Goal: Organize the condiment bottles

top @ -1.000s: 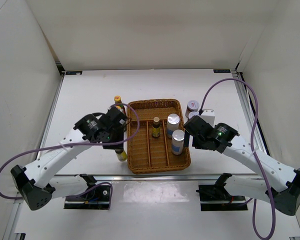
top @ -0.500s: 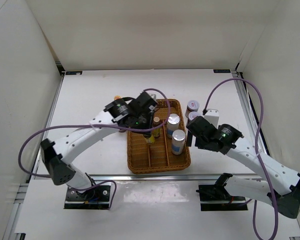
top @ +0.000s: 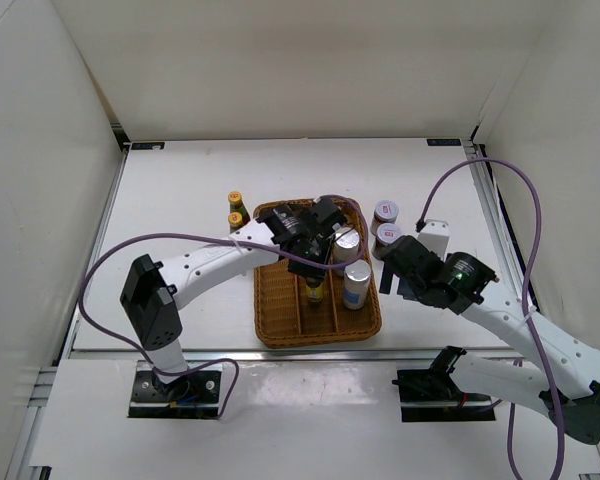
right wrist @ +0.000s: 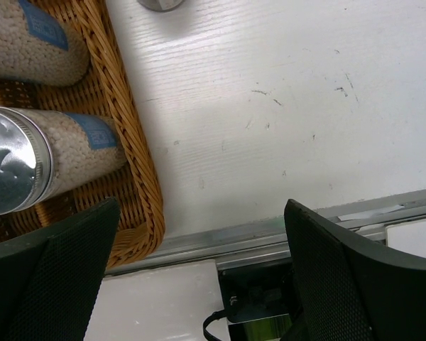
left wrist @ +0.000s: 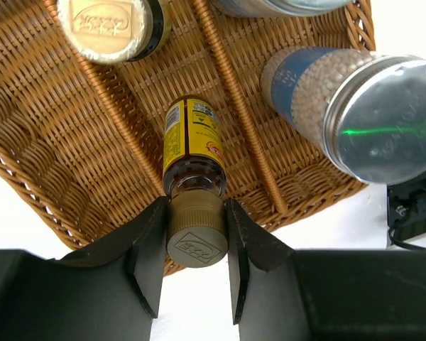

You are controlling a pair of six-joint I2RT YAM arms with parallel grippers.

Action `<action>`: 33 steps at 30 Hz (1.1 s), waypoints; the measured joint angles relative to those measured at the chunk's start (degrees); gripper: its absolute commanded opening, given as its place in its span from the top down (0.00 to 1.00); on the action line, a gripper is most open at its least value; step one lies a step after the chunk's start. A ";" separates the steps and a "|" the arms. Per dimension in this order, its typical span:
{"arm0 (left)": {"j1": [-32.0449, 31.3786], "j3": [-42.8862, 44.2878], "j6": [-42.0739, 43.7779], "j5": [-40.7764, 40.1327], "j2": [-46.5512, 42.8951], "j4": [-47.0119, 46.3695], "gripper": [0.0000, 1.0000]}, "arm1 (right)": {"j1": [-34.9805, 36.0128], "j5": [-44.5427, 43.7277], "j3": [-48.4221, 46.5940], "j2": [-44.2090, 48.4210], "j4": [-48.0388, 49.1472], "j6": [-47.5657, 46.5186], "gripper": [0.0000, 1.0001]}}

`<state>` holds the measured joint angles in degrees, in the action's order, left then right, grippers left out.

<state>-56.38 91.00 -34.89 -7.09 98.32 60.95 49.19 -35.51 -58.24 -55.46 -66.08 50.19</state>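
My left gripper is shut on the gold cap of a small dark brown bottle with a yellow label. It holds the bottle upright in the middle compartment of the wicker tray. The second brown bottle stands further back in that compartment. Two silver-topped shakers stand in the right compartment. Two yellow-capped bottles stand left of the tray, and two white-lidded jars stand right of it. My right gripper is open and empty, right of the tray.
The tray's left compartment holds nothing. The table's metal front rail lies just below my right gripper. The left arm reaches across the table's left half. White walls enclose the table on three sides.
My left arm has swung from left of the tray to over it, carrying the brown bottle into the middle compartment. My right gripper has drawn back a little to the right.
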 measured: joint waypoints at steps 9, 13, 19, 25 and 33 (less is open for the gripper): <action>0.00 0.00 0.46 0.52 1.97 -1.03 0.47 | 0.00 -0.46 0.00 0.00 -0.02 0.42 0.00; 0.00 0.02 1.14 1.07 2.10 -1.55 0.24 | 0.00 -0.52 0.02 0.13 -0.02 0.42 0.00; 0.00 1.46 1.51 0.74 2.08 -1.11 0.11 | 0.00 -0.66 0.02 0.37 -0.02 0.42 0.00; 0.72 7.15 5.44 -6.67 -1.22 1.07 0.05 | 0.00 -0.81 0.02 0.35 0.00 0.39 0.00; 19.17 6.14 10.49 -11.74 -17.55 1.46 0.01 | 0.00 -0.98 0.07 0.35 0.04 0.39 0.00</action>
<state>-37.21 97.14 -24.40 -18.83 80.77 62.41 49.19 -36.49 -58.17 -55.11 -66.04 50.59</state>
